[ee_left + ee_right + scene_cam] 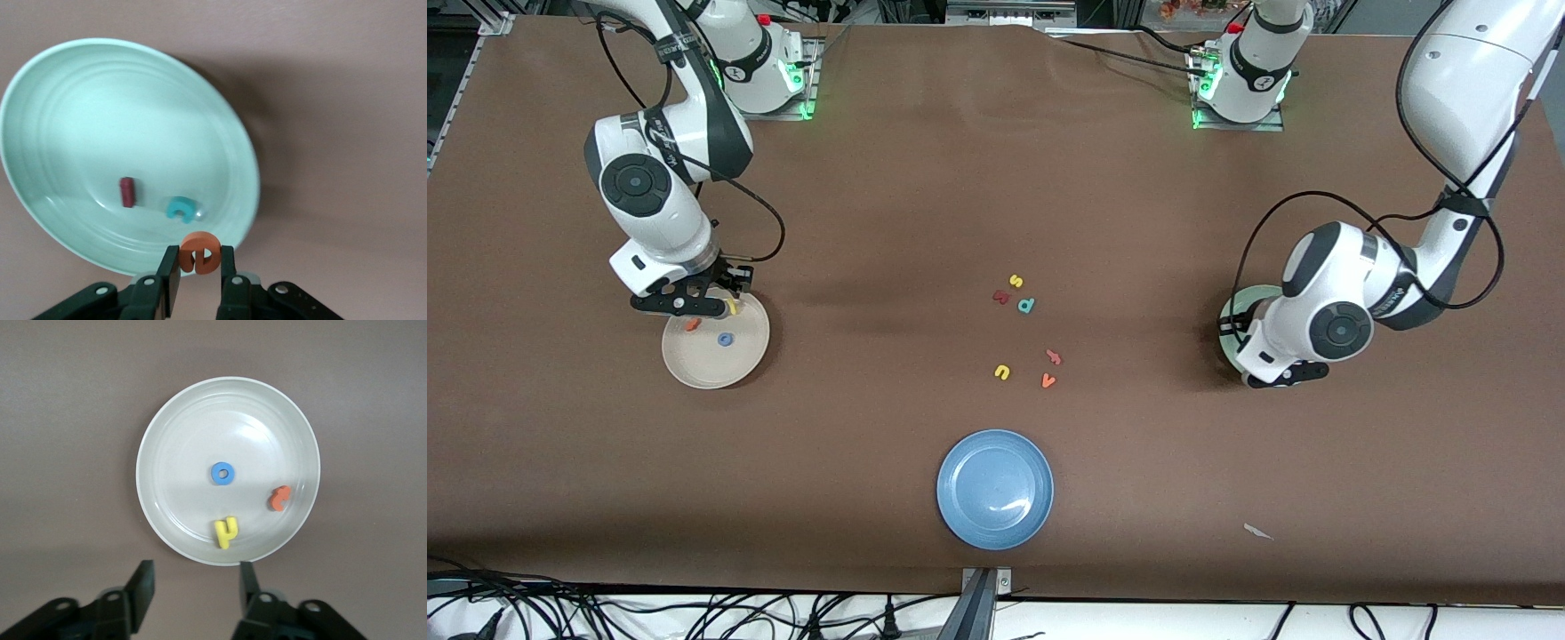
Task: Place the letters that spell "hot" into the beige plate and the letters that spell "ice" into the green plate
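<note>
Left gripper (200, 273) clamped on orange e (200, 251), over green plate (60, 100) rim; dark red i (127, 192) and teal c (180, 209) lie inside. Right gripper (193, 590) fingers apart over beige plate (173, 420), which holds yellow h (226, 532), blue o (222, 473), orange t (279, 498).

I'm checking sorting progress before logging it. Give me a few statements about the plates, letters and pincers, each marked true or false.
1. The beige plate holds the yellow h, blue o and orange t. True.
2. The left pincer is empty. False: it grips the orange e.
3. The green plate holds the dark red i and teal c. True.
4. The right pincer is clamped on the h. False: it stands open over the beige plate's edge.
</note>
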You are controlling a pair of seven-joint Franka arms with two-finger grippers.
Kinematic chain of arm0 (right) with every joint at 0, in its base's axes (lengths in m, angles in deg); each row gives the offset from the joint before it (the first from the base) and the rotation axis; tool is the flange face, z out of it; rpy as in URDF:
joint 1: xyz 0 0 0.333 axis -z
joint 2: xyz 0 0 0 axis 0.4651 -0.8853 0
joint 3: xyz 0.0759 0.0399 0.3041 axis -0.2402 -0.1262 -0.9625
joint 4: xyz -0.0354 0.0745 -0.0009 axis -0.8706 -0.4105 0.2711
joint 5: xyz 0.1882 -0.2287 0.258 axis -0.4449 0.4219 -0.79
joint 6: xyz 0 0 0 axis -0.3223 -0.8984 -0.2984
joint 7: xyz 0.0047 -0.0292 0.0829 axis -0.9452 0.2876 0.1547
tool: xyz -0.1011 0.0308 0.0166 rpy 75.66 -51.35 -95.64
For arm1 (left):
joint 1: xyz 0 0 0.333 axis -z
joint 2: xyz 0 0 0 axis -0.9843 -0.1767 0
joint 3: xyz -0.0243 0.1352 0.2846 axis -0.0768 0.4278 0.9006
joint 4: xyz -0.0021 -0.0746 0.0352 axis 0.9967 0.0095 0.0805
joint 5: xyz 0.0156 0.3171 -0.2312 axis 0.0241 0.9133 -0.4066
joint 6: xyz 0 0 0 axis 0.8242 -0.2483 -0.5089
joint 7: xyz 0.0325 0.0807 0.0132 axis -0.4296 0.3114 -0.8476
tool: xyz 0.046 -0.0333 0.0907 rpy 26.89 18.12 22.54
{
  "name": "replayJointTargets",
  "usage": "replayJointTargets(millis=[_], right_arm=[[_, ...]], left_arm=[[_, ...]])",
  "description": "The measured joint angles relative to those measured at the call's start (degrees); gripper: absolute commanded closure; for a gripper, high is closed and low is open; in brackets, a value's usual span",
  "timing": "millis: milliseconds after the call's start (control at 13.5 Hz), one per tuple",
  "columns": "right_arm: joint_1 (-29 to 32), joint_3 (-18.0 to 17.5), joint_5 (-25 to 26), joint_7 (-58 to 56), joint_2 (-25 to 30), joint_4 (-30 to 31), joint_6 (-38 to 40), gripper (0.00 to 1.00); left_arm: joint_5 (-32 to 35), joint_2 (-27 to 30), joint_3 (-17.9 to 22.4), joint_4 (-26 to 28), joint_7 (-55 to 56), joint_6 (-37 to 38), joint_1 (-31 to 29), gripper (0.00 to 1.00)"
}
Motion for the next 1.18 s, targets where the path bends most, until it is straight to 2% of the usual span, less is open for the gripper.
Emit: replayJointTargets(millis=[148,444,666,740,814,888,1036,1184], right_arm=[[0.0,0.0,0.0,0.0,0.0,0.0,0.0,0.01],[0.0,0.0,-0.2,0.0,0.2,-0.6,0.3,0.0],[0.0,-1.0,-5.1,-0.4,0.8,-6.0,6.8,0.0],[0.0,-1.4,-6.2,-0.7,1.0,-9.1,11.1,0.0],[0.0,-1.9,-6.9,-1.4,1.3,-12.5,16.1,0.0],[0.0,-2.1,-8.1,-3.3,1.6,-16.3,21.4,0.0],[0.0,-1.7,-11.2,-8.7,2.0,-23.6,30.4,0.0],[0.1,1.6,-13.2,-13.9,2.3,-29.1,36.5,0.0]], left_arm=[[0.0,0.0,0.1,1.1,-3.6,0.2,-2.0,0.77],[1.1,-0.1,0.2,3.3,-10.1,0.2,-5.9,0.75],[2.1,-0.2,0.3,4.0,-14.7,0.2,-8.8,0.67],[2.1,-0.2,0.3,4.0,-15.7,0.2,-9.5,0.58],[2.1,-0.3,0.3,4.1,-16.2,0.1,-10.0,0.26],[2.1,-0.5,0.3,4.1,-16.4,0.0,-10.1,0.01],[2.1,-0.5,0.2,4.2,-16.6,-0.1,-10.0,0.0],[2.1,-0.5,0.0,4.2,-16.6,-0.2,-9.9,0.0]])
